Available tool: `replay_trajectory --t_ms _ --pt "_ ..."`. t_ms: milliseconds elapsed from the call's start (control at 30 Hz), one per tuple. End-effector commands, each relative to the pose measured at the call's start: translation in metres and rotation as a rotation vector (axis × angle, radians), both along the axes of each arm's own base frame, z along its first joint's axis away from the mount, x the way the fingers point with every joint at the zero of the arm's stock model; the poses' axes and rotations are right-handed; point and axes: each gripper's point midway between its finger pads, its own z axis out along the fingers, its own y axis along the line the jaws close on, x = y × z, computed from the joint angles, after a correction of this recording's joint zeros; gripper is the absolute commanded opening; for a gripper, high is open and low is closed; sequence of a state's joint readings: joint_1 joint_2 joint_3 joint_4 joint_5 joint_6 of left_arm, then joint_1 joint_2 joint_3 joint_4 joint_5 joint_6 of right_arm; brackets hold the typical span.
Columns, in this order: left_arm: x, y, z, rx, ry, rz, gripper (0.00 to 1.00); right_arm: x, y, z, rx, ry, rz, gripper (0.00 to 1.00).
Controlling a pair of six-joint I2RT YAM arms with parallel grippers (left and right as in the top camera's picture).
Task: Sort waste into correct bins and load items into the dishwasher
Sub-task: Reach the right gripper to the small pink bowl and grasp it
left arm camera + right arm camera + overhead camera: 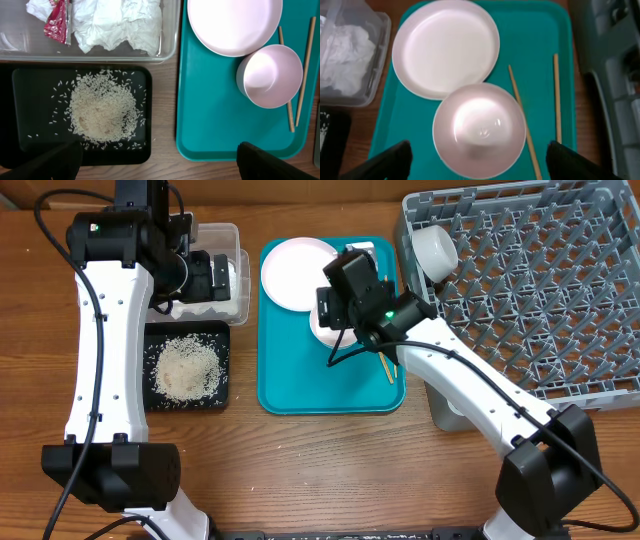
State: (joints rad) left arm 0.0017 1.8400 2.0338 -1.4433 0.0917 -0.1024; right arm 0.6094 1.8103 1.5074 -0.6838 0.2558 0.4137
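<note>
Now teal tray [535,30]: one plate [445,47], one bowl [479,130], two chopsticks [556,95].

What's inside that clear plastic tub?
Crumpled white napkins and a small red-and-white wrapper lie in the tub. Anything beneath the napkins is hidden.

So the right gripper [330,308] hangs over a white bowl [322,335] on the teal tray [300,385], with the plate [295,272] just past its jaws and the chopsticks [388,370] behind them. The left gripper [222,275] sits above the clear tub [240,248], with the rice [187,367] in the black tray [222,340] off to one side of its jaws.
</note>
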Motion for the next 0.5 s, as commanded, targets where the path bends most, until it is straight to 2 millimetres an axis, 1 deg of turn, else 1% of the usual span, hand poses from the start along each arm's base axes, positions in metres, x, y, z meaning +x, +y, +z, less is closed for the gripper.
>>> replay_trajectory --t_ms 0,100,233,333,433,467 --pt "0.000 0.000 0.012 0.007 -0.038 -0.001 1.00 -0.003 -0.016 -0.014 0.189 0.105 -0.231 0.75" --pt "0.000 0.000 0.012 0.006 -0.038 -0.001 1.00 -0.003 -0.033 -0.028 0.211 0.139 -0.324 0.72" --pt "0.000 0.000 0.012 0.006 -0.038 -0.001 1.00 -0.002 -0.048 -0.045 0.193 0.166 -0.358 0.71" --pt "0.000 0.000 0.012 0.006 -0.038 -0.001 1.00 -0.004 -0.051 -0.062 0.166 0.201 -0.367 0.65" --pt "0.000 0.000 0.012 0.006 -0.038 -0.001 1.00 -0.005 -0.047 -0.078 0.164 0.240 -0.358 0.62" --pt "0.000 0.000 0.012 0.006 -0.038 -0.001 1.00 -0.004 -0.044 -0.085 0.170 0.255 -0.351 0.60"
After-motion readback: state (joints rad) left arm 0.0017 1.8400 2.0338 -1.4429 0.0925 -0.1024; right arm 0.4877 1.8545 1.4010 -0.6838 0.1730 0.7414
